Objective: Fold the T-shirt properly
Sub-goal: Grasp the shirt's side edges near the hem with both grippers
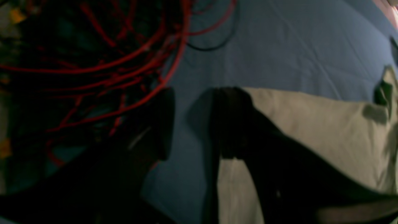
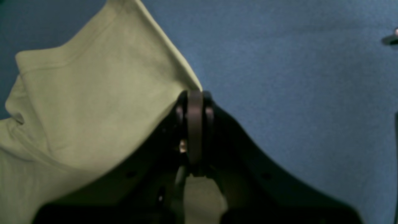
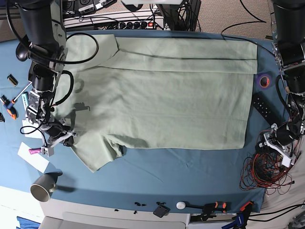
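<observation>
Your shirt lies spread flat across the middle of the blue cloth that covers the table, its long top edge folded over in a band along the far side. One sleeve sticks out at the shirt's near corner on the base view's left, lifted a little off the cloth.

At that sleeve sits your right gripper. In its wrist view the jaws are pressed together on the sleeve's edge, with the pale green fabric bunched up beside them.

Your left gripper is off the shirt's opposite end, just past its corner. Its jaws stand apart, one finger over the shirt's corner and the other over bare cloth; nothing is between them. You cannot tell whether that finger touches the fabric.

Beside the left gripper, away from the shirt, a tangle of red wires hangs off the table's corner. A roll of purple tape and a black remote lie just past the shirt's end there.

On the shirt's other side you have screwdrivers, white paper and a grey cup at the table's near corner. Clamps and small black bits lie along the near edge. Behind the shirt, past the table, a power strip and cables run over the floor.
</observation>
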Motion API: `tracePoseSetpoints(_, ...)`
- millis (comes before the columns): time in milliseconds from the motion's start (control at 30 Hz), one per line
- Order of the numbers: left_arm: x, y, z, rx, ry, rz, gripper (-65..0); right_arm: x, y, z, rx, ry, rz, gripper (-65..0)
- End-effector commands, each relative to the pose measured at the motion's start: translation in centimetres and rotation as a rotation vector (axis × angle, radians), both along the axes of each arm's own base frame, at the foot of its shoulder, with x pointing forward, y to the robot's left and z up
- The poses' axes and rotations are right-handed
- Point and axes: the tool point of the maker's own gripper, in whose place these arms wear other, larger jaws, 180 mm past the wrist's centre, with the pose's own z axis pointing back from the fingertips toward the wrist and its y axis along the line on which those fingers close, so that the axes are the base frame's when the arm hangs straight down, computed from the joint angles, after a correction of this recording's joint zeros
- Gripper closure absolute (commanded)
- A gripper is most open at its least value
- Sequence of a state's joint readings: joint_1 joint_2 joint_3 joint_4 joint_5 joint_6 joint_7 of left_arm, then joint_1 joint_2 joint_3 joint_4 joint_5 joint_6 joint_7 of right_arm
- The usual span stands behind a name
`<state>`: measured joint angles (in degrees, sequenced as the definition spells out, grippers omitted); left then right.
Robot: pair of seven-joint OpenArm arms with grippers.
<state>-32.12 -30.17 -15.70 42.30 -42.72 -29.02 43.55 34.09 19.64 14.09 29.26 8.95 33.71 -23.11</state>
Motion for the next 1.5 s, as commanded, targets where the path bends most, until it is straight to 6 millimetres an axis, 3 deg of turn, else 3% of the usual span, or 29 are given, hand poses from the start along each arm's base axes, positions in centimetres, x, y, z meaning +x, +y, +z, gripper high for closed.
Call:
tracePoseSetpoints(0,1.3,1.0,2.6,0.008,-0.071,0.012,-24.5,-1.3,0.2,-1.6,-0.036,0.099,0.036,0.0)
tracePoseSetpoints(233,0.9,0.5,1.7,-0.003,-0.046,0.015,-25.1,-1.2,0.1,-1.5,-0.035,0.092,0.034,0.0)
tracePoseSetpoints(400,0.9,-1.1,1.4,-0.064,-0.026,-0.001,-34.5,-1.2,0.1,-1.5,-0.035,0.090,0.034,0.0)
tracePoseSetpoints(633,1.3,-4.3,0.5,-0.110,-0.019,-0.027,-34.6,-1.3,0.1,-1.5,-0.035,0.093,0.035,0.0)
tracePoseSetpoints(867,1.6,-4.0,-0.9,-0.045,0.013,0.024,-34.6,-1.3,0.2,-1.5,-0.035,0.094,0.035,0.0)
tracePoseSetpoints(1100,1.2,-5.6,-2.5,0.037,0.065,-0.039,-34.6,-1.3,0.2,-1.5,-0.035,0.094,0.035,0.0)
tracePoseSetpoints(1467,0.9,-6.3,-2.9,0.042,0.082,-0.068,-34.5,-1.3,0.2,-1.5,-0.035,0.094,0.035,0.0)
